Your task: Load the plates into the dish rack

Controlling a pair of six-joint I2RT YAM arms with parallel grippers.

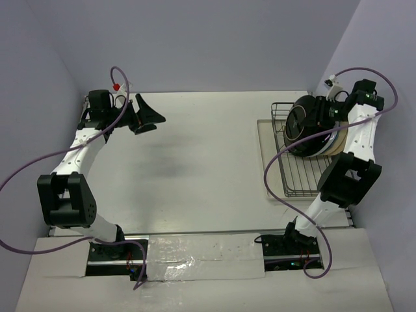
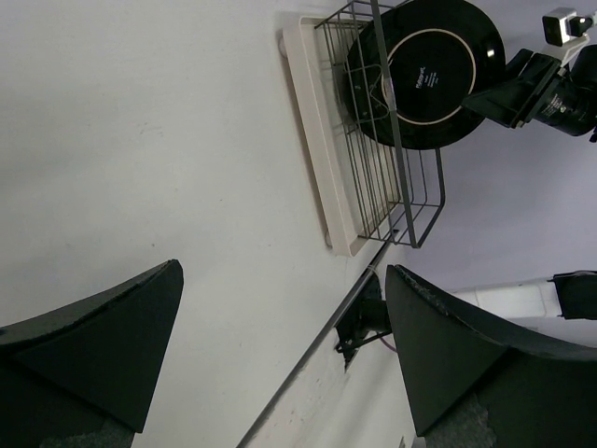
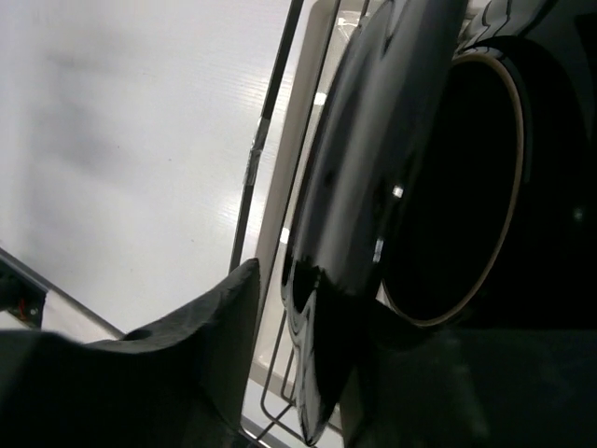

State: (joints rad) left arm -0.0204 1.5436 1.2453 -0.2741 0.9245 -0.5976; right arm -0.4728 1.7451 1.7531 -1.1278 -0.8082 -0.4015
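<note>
The dish rack (image 1: 296, 175) stands at the right on its cream tray (image 1: 265, 162). A glossy black plate (image 1: 300, 123) with a thin cream ring leans upright at the rack's far end. Cream-tan plate edges (image 1: 333, 140) stand behind it. My right gripper (image 1: 323, 112) is at this plate's upper rim. In the right wrist view the plate's rim (image 3: 354, 187) stands between the jaws (image 3: 322, 308), with a gap to the left finger (image 3: 201, 345); the jaws look open. My left gripper (image 1: 151, 117) is open and empty above the table's far left (image 2: 283, 271). The left wrist view also shows the plate (image 2: 429, 75) and rack (image 2: 410, 187).
Grey walls close in the table on the left, back and right. The rack sits close to the right wall, and its near part (image 1: 300, 182) holds no plates. The right arm's purple cable (image 1: 276, 175) loops over the rack's front.
</note>
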